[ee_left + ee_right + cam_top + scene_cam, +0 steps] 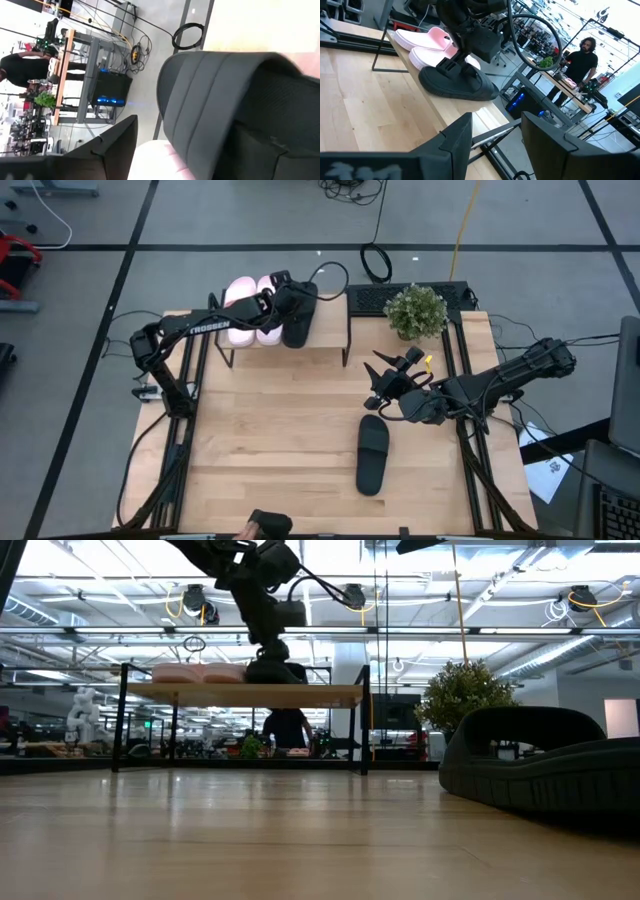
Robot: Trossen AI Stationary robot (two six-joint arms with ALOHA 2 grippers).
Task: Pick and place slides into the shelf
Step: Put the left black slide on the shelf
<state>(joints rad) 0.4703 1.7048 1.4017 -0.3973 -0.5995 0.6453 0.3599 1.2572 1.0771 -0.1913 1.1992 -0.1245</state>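
Black rubber filled my left wrist feed: the left gripper (290, 298) hung over the black slide (298, 313) on the shelf (330, 330), fingers apart astride its strap, beside the pink pair (250, 308). I feared lifting away might snag that strap and drag it off. The right gripper (385, 388) waited, fingers apart, above the second black slide (372, 453) on the table (270, 440)

The left arm stretches across the table's far side, its left gripper (292, 305) angled downward with fingers spread; the right arm waits mid-table (wrist bent inward), its right gripper (383, 385) parted and empty.
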